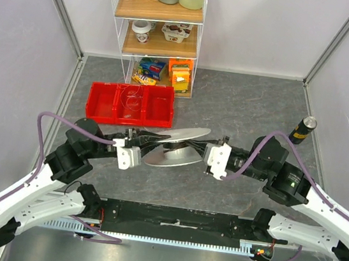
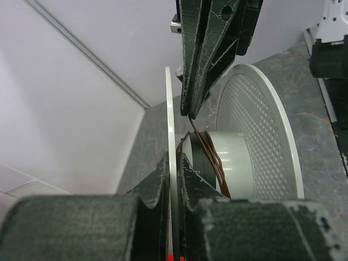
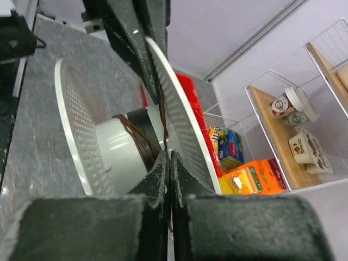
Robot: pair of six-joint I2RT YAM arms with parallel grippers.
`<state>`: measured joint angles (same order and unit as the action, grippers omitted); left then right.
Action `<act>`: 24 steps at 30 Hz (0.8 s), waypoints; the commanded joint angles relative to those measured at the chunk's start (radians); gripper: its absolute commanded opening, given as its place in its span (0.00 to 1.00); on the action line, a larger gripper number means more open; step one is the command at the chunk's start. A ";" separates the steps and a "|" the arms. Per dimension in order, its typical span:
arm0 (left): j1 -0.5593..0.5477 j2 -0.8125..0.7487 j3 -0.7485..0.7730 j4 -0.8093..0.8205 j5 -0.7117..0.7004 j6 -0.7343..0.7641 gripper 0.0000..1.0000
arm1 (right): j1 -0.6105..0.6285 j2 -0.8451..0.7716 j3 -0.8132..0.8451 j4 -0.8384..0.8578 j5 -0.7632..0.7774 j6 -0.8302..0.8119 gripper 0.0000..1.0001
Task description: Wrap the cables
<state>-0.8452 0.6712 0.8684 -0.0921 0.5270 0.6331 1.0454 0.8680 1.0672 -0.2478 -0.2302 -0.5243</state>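
Your right claw [image 2: 189, 111] is clenched, and the cable [image 2: 213, 160] comes out of its very tip, a hair-fine brown strand pinched between the fingers. From there the strand runs a short way down and a little aside to the hub [image 2: 242, 160] of the spool [image 1: 175, 148], where several turns already lie around the core. So the cable lies below the claw, towards the hub. Its free stretch has its long axis roughly in the plane of the discs, crosswise to the spool's own axis. It sits in the gap between the two flanges, close to the edge-on flange [image 2: 170, 109] of the left wrist view

Your left claw [image 2: 173, 163] is clenched too, nipping the rim of that same flange and holding the spool tilted between the two arms

Both claws are at the spool, and both have the strand, so I judge the coming turn to be a job for both. You need to carry it round the hub while staying inside the gap, or the strand may ride over a flange edge. Where the cable goes behind the right claw you cannot trace in these views
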 commanded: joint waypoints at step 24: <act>-0.022 0.226 0.005 0.021 0.056 0.378 0.02 | -0.056 -0.141 -0.344 0.062 0.215 -0.390 0.00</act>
<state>-0.8490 0.8551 0.8730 -0.1482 0.6357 0.8948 1.0142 0.7483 0.8051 -0.2749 -0.1757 -0.8600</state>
